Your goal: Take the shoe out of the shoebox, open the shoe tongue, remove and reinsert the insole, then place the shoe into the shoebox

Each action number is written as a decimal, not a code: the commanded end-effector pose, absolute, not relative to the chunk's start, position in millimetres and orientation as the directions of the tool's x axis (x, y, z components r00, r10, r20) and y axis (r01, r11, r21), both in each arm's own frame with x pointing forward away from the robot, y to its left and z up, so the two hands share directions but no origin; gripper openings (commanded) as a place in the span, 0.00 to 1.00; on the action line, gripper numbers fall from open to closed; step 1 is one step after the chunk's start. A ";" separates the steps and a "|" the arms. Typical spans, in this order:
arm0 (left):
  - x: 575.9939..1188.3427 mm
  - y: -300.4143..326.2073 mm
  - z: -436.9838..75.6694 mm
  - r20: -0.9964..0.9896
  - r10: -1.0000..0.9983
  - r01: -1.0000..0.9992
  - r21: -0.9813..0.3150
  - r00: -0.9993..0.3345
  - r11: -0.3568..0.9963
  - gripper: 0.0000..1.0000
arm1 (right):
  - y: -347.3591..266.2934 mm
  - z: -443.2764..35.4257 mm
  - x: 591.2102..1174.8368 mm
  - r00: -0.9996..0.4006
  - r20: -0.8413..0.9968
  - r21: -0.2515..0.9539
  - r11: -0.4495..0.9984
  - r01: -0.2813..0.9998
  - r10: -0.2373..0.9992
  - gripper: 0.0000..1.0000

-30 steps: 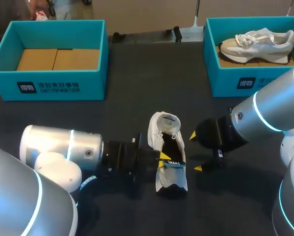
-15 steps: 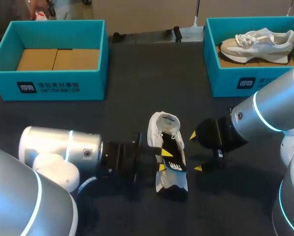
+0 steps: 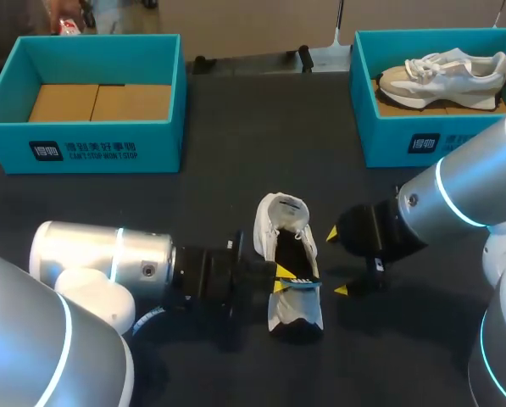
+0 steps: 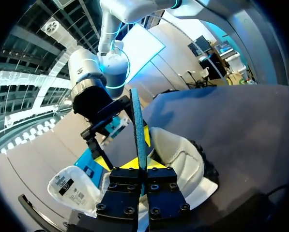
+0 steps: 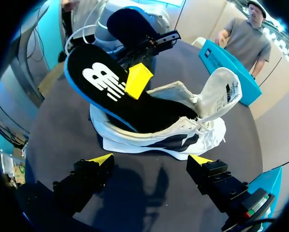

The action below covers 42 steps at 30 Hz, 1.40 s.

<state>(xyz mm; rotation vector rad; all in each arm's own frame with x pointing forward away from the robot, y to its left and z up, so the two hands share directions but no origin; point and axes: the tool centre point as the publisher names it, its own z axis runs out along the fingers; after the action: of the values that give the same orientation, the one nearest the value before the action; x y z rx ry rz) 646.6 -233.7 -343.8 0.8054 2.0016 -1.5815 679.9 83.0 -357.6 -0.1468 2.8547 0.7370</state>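
Pinches, with the left gripper [image 3: 280, 279] clamped together on its edge, the thin black foam insole [image 3: 300, 273] with blue underside, tilted half out of the white fabric sneaker [image 3: 280, 315] in the middle of the dark table [image 3: 236, 153]. Holds the right gripper [image 3: 336, 261] spread apart just beside that sneaker, touching nothing. Looks light and floppy: best gripped near the heel edge, sneaker steadied.

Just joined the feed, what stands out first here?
The black insole, half lifted out of the white shoe at the table's middle, pinched by the left gripper. The right gripper hangs open beside the shoe, and a second shoe lies in the far right shoebox.
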 end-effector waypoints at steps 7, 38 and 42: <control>665.9 -239.8 -356.2 -0.714 0.167 0.732 -0.648 -0.680 0.209 0.00 | 84.1 -357.6 678.8 -0.977 -0.209 0.466 0.874 -0.141 -0.046 1.00; 647.6 -241.8 -349.5 -0.723 0.154 0.739 -0.653 -0.674 0.167 0.00 | 84.1 -357.6 678.8 -0.977 -0.209 0.466 0.874 -0.141 -0.046 1.00; 656.6 -243.3 -353.6 -0.738 0.153 0.753 -0.634 -0.658 0.177 0.00 | 84.1 -357.6 678.8 -0.977 -0.209 0.466 0.874 -0.141 -0.046 1.00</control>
<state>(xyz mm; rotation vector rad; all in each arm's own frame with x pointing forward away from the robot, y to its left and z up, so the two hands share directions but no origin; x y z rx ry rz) 650.5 -235.3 -347.5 0.8476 1.9428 -1.5111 679.9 83.0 -357.6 -0.1468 2.8547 0.7369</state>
